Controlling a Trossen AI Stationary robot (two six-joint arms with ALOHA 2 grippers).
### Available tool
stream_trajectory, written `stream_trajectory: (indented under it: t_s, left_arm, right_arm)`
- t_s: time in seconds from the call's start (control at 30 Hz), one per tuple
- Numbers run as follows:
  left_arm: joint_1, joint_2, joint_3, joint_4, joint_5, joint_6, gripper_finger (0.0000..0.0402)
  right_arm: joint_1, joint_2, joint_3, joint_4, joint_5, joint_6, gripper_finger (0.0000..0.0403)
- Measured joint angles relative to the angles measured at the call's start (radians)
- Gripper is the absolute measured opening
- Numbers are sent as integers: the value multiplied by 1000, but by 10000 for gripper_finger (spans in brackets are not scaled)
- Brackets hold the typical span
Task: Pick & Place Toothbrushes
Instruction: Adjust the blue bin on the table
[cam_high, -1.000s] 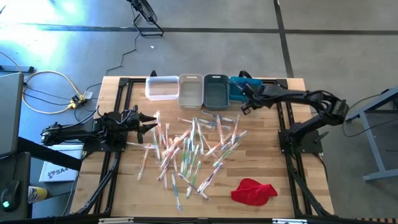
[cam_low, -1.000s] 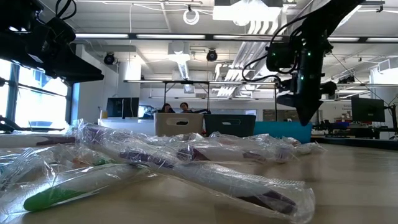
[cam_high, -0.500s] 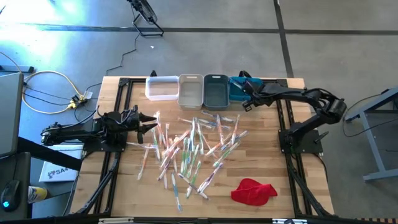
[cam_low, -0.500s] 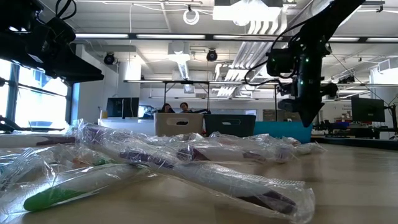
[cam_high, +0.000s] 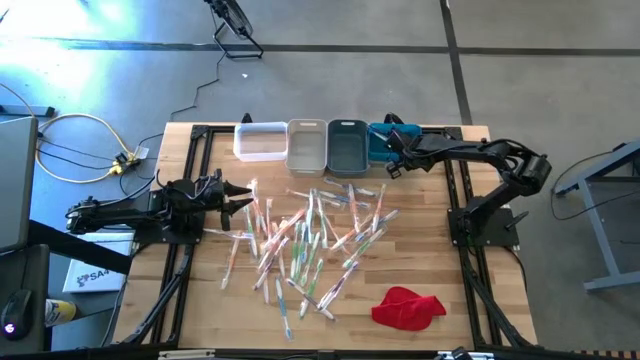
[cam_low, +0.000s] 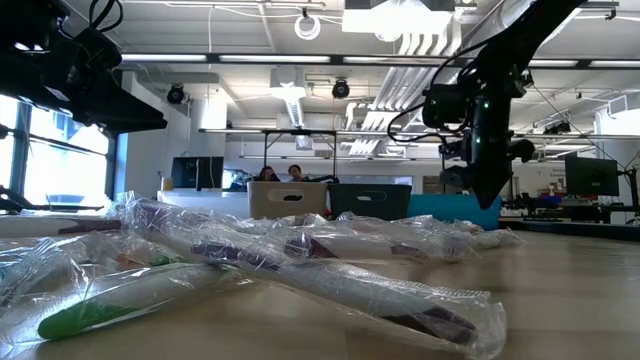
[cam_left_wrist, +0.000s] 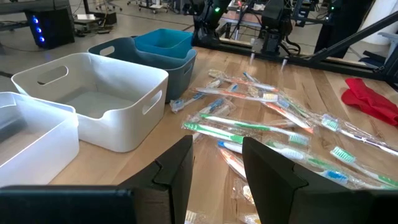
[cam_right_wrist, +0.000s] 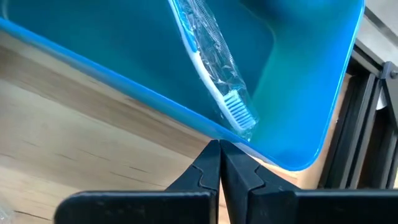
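Many wrapped toothbrushes (cam_high: 310, 235) lie in a loose pile at the table's middle, also seen in the left wrist view (cam_left_wrist: 273, 124). One wrapped toothbrush (cam_right_wrist: 214, 62) lies inside the blue bin (cam_high: 382, 142), its bristle head resting against the bin's wall. My right gripper (cam_high: 388, 170) is shut with nothing between its fingers. It slants down at the blue bin's near rim (cam_right_wrist: 186, 115), and the low view shows it too (cam_low: 487, 200). My left gripper (cam_high: 245, 195) waits open at the table's left, just left of the pile. My right gripper's shut fingertips (cam_right_wrist: 211, 155) stand right at the blue bin's near rim, slanting down from the table's right. I cannot tell whether they touch the rim.
White (cam_high: 260, 140), beige (cam_high: 306, 145) and grey (cam_high: 347, 145) bins stand in a row with the blue one along the far edge. A red cloth (cam_high: 407, 306) lies near the front right. Bare wood shows at the front left.
My right gripper has sunk a little beside the blue bin and tipped slightly more downward, staying shut.
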Motion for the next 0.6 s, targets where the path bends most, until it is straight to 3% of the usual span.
stream_trajectory:
  t_s: [0.37,0.6]
  left_arm:
    - [0,0,0,0,0,0,136]
    - [0,0,0,0,0,0,136]
  right_arm:
    - [45,-95,0,-8,15,-2,2]
    - [78,-243,1,-36,-112,27,2]
